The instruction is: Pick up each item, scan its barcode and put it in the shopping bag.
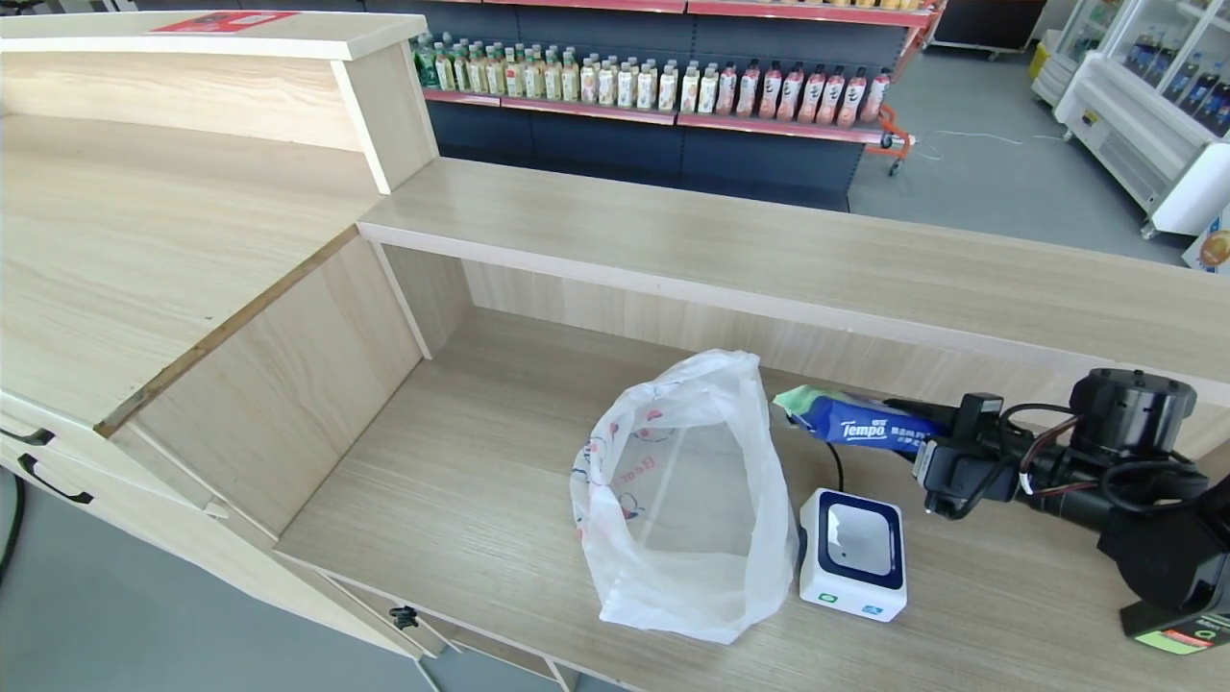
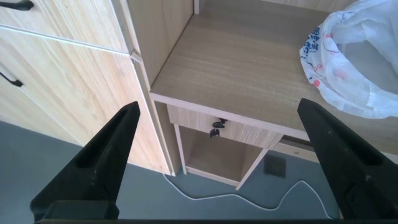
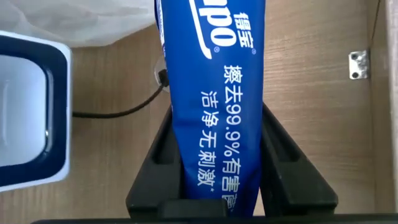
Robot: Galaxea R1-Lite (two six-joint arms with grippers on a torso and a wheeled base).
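My right gripper is shut on a blue tissue pack, holding it level above the counter just behind the scanner. In the right wrist view the blue pack runs between the black fingers, with the scanner off to one side. The clear plastic shopping bag stands open beside the scanner, its mouth facing up. My left gripper hangs open beyond the counter's front edge, over the grey floor, and the bag lies far off on the counter.
The wooden counter has a raised back ledge and a side wall on the left. A black cable runs from the scanner. Drawers with black handles sit below the counter. Shelves of bottles stand behind.
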